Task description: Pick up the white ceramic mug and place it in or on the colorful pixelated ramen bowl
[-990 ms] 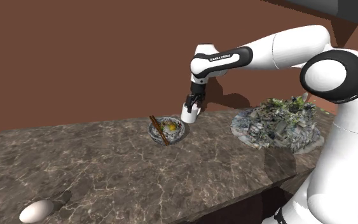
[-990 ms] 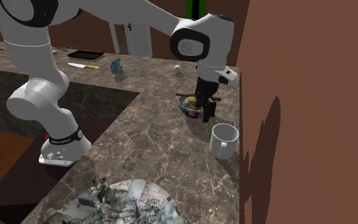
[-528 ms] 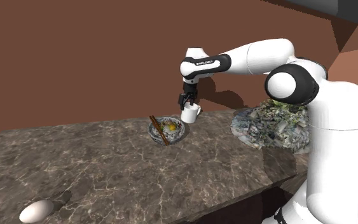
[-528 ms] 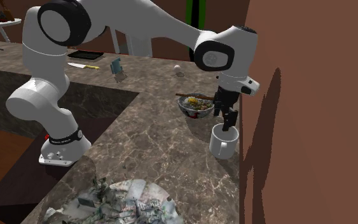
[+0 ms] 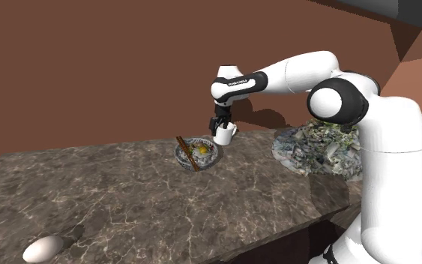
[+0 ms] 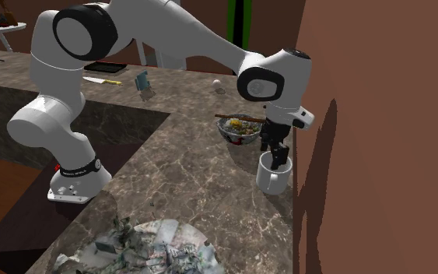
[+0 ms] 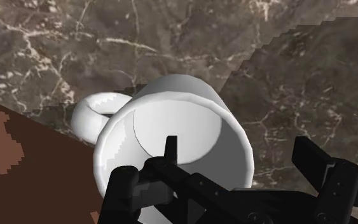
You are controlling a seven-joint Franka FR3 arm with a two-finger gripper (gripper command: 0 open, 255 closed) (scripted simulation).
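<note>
A plain white mug point(image 5: 225, 134) point(image 6: 271, 174) stands upright on the marble counter, close to the brown wall. The ramen bowl point(image 5: 198, 153) point(image 6: 239, 130), with food and brown chopsticks in it, sits a short way from the mug. My gripper point(image 5: 219, 130) point(image 6: 276, 158) point(image 7: 241, 156) points down at the mug's rim and is open. In the wrist view one finger point(image 7: 170, 151) reaches into the mug's point(image 7: 171, 124) mouth and the other finger point(image 7: 312, 158) stands outside its wall, opposite the handle. Neither finger presses the wall.
A grey-green heap on a plate point(image 5: 324, 147) point(image 6: 151, 247) lies near the stand. A white egg-shaped thing point(image 5: 44, 249) sits at the counter's near corner. The brown wall point(image 6: 373, 156) rises right behind the mug. A knife point(image 6: 100, 80) lies on the farther counter.
The gripper swung from beside the bowl over to the mug and came down, so its fingers now straddle the mug's rim. Mug and bowl have not moved.
</note>
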